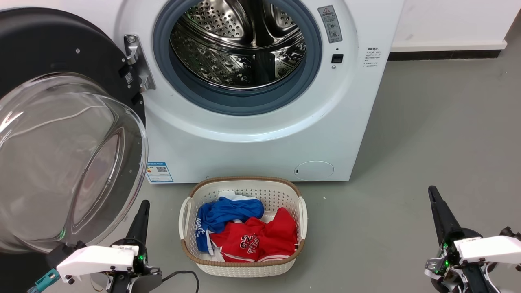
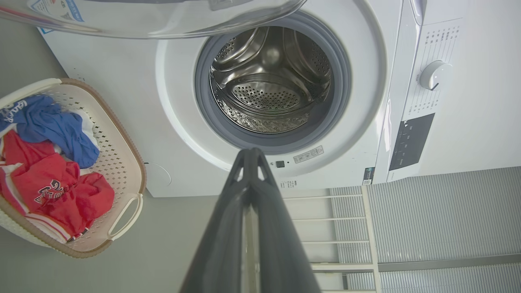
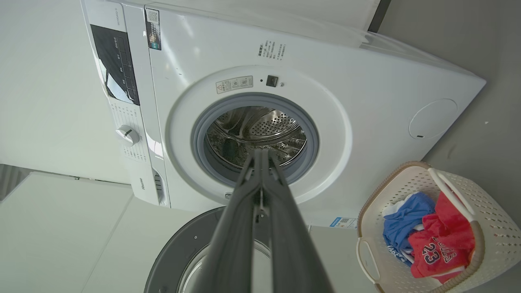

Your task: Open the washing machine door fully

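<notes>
— Where is the washing machine door [image 1: 69, 134] sitting?
— We are seeing it hanging wide open at the machine's [image 1: 260, 142] left, exposing the drum [image 1: 240, 40].
— And our claws?
— We are holding the left claw [image 1: 143, 203] and the right claw [image 1: 432, 190] clenched, grasping nothing.

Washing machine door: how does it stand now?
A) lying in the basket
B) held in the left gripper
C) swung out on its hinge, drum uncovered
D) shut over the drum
C: the washing machine door hangs swung out at the hinge, leaving the drum uncovered.
</notes>
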Controlling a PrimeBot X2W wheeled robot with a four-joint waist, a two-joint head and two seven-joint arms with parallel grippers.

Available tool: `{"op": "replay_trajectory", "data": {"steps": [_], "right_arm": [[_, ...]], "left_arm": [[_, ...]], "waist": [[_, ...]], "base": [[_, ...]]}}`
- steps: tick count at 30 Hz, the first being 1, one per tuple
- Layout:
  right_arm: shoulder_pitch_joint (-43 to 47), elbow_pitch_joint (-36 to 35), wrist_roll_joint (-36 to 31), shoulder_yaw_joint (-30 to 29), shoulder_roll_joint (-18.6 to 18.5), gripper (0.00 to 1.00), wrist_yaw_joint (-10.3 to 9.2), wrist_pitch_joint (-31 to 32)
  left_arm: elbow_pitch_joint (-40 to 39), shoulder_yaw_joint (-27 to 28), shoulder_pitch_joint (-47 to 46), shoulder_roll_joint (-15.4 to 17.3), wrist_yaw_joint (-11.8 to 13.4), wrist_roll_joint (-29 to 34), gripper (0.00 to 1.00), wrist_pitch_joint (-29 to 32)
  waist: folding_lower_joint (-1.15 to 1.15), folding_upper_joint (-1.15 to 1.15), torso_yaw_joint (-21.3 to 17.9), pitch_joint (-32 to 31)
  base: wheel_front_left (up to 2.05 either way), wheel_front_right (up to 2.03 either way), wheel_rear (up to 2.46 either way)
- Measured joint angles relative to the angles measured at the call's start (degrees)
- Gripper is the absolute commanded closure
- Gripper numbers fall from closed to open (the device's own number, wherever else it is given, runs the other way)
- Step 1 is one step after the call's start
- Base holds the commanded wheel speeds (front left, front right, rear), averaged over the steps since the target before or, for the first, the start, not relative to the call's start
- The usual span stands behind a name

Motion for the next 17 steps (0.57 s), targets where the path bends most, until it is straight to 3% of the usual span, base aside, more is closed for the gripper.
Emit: {"op": "replay_trajectory", "data": {"steps": [17], "right_arm": [[-0.82,0.80,8.28,-0.73,0.09,1.00,0.00,1.03]], "left_arm": [[0.47,2.18,-0.90,-1.27,-2.05,-6.22,1.00,2.01]], "waist": [[0.00,0.00,0.74,0.14]], "base": [[0.00,0.00,0.00]]}}
